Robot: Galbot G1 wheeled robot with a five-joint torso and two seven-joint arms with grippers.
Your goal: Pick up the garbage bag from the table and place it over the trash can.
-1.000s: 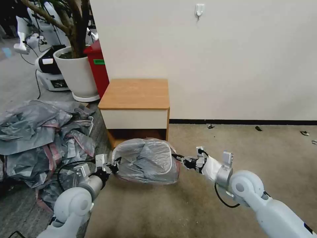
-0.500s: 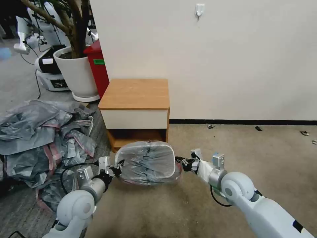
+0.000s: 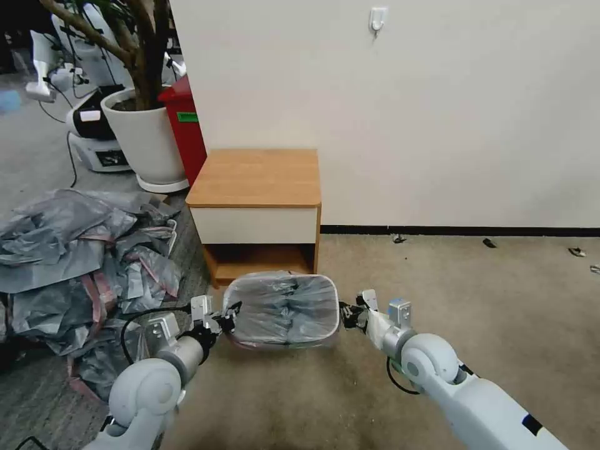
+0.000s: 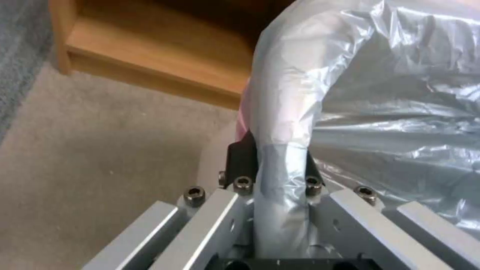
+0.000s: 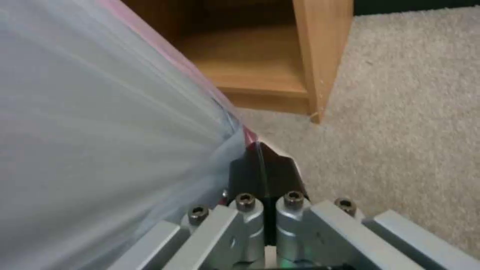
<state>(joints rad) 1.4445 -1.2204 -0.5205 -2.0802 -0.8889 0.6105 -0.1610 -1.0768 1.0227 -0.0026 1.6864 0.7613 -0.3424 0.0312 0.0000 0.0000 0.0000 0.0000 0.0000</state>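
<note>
Garbage bag [image 3: 284,309] draping over the trash can [image 3: 332,294] — both claws gripping.
Left claw [image 3: 226,314] and right claw [image 3: 347,314] are pinching opposite rim edges, in front of the table [image 3: 256,178].

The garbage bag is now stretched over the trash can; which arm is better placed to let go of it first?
Probably the right. The right gripper holds only a thin edge of the garbage bag outside the trash can. The left gripper has its fingers astride the bag-covered rim.
</note>
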